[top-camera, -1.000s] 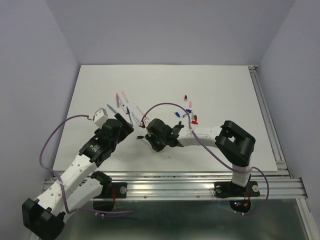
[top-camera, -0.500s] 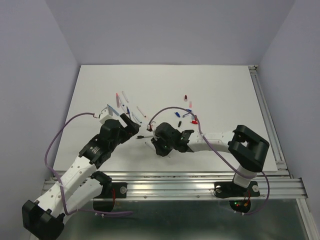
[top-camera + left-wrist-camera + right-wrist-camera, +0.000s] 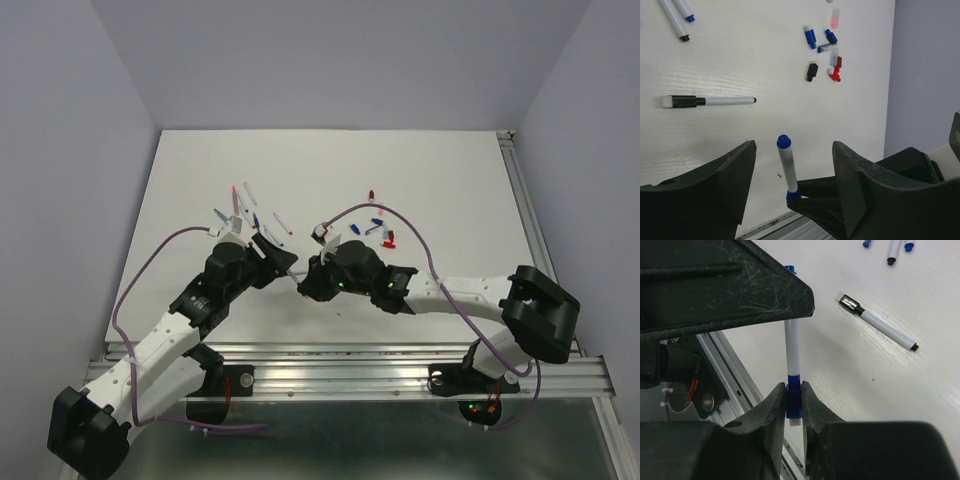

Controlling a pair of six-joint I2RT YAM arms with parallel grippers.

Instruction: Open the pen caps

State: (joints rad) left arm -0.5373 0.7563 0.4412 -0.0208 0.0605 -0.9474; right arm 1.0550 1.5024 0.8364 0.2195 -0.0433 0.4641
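Note:
A slim white pen [image 3: 789, 170] stands upright between the two grippers. My right gripper [image 3: 794, 390] is shut on its blue pen cap [image 3: 794, 402], the cap's white end poking out below the fingers. My left gripper [image 3: 792, 146] is open, its jaws straddling the barrel without touching it. In the top view both grippers, left [image 3: 276, 257] and right [image 3: 305, 281], meet near the table's front middle. Loose pen caps lie further out: blue [image 3: 810, 36], black [image 3: 812, 71], red [image 3: 835, 75]. A black-capped pen [image 3: 710, 101] lies flat on the table.
Several uncapped pens [image 3: 245, 208] lie behind the left gripper, and a cluster of loose caps [image 3: 380, 232] lies behind the right one. The metal rail [image 3: 350, 358] runs along the table's near edge. Purple cables loop over both arms.
The right arm has risen, carrying the pen. The left gripper has come forward until its jaws stand on either side of the barrel, and they have narrowed a little.

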